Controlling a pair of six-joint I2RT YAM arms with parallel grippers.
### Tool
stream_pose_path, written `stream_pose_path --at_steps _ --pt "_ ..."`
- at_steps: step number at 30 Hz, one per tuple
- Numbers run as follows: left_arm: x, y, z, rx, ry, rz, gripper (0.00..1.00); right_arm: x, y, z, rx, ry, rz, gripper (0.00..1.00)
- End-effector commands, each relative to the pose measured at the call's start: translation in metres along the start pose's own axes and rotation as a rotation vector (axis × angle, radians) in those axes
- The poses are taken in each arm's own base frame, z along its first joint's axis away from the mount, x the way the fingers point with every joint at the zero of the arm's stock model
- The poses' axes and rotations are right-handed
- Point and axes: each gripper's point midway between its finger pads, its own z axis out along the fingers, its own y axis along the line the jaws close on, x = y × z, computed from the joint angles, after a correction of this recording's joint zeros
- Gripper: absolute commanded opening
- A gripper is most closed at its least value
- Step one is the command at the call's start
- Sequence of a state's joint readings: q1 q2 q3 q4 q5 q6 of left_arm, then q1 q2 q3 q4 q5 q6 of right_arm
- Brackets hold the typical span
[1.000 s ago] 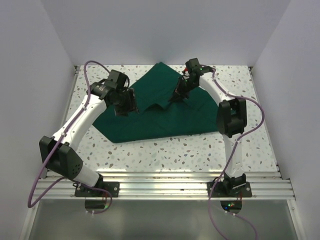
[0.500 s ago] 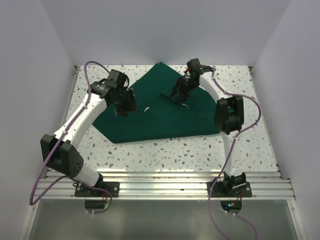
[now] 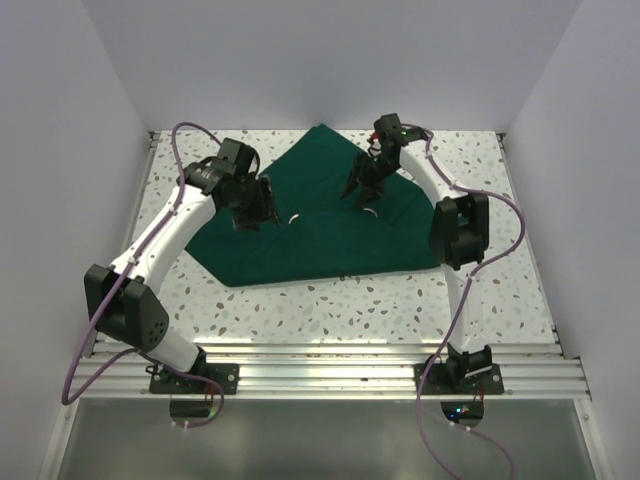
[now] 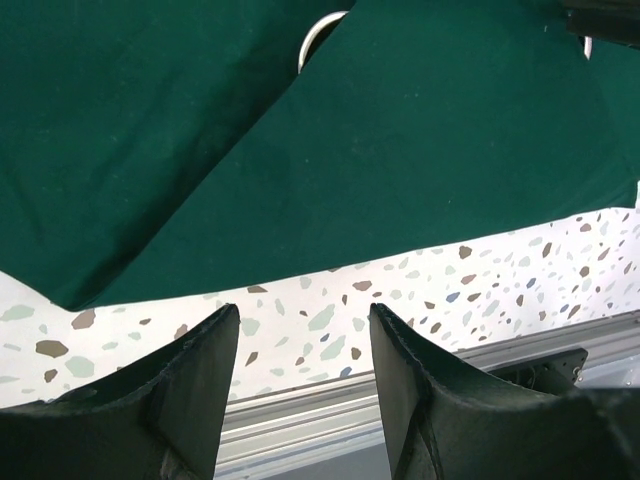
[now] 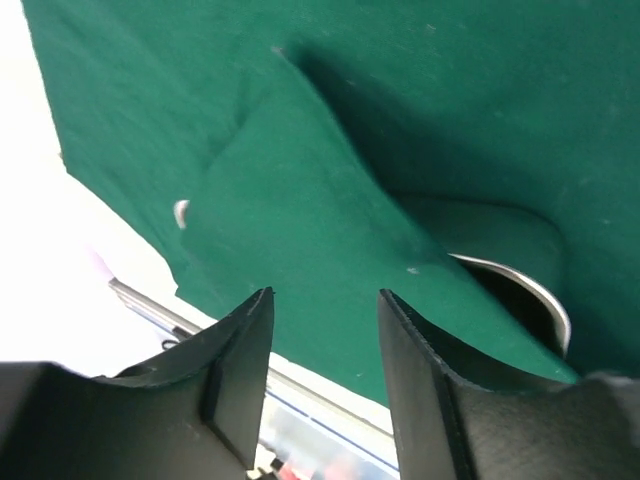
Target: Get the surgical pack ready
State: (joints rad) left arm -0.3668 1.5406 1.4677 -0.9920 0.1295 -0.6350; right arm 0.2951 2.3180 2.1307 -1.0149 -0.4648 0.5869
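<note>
Over the dark green fabric drape point(image 3: 320, 240), mid-fold, left gripper point(image 4: 300, 320) and right gripper point(image 5: 325, 300) hover open, empty; a curved steel rim point(image 5: 520, 283), probably the tray's, shows. Next: pinch a loose corner.

Fold released
The right hand point(image 3: 362, 193) opened; the raised fold of the drape point(image 3: 330, 238) fell flat, exposing a steel rim point(image 3: 296, 217).

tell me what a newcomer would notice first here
The dark green drape spread over the middle of the speckled table dominates. Both arms reach over it, with the left gripper and right gripper open and empty. A curved steel rim peeks from under a fold.
</note>
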Motion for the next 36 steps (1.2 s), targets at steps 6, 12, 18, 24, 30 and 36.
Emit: stream_pose_path --at_steps 6,12,18,24,30,36 --pt "-0.005 -0.004 0.005 0.026 -0.01 -0.001 0.59 -0.026 0.062 -0.005 -0.121 -0.076 -0.109 0.32" --pt "-0.002 -0.001 0.004 0.019 0.0 0.008 0.59 -0.036 0.056 0.019 -0.123 -0.105 -0.156 0.07" --pt "0.0 -0.001 0.006 0.02 0.007 0.009 0.59 -0.033 0.039 0.041 -0.001 -0.109 -0.251 0.0" --pt "0.003 0.001 0.009 0.015 0.018 0.012 0.59 -0.029 0.01 0.062 0.136 -0.102 -0.278 0.0" --pt "0.009 0.007 0.011 0.001 0.03 0.009 0.59 -0.027 0.001 0.094 0.166 -0.074 -0.34 0.0" --pt "0.012 0.01 0.011 -0.008 0.039 0.006 0.59 -0.018 -0.015 0.12 0.193 -0.025 -0.346 0.0"
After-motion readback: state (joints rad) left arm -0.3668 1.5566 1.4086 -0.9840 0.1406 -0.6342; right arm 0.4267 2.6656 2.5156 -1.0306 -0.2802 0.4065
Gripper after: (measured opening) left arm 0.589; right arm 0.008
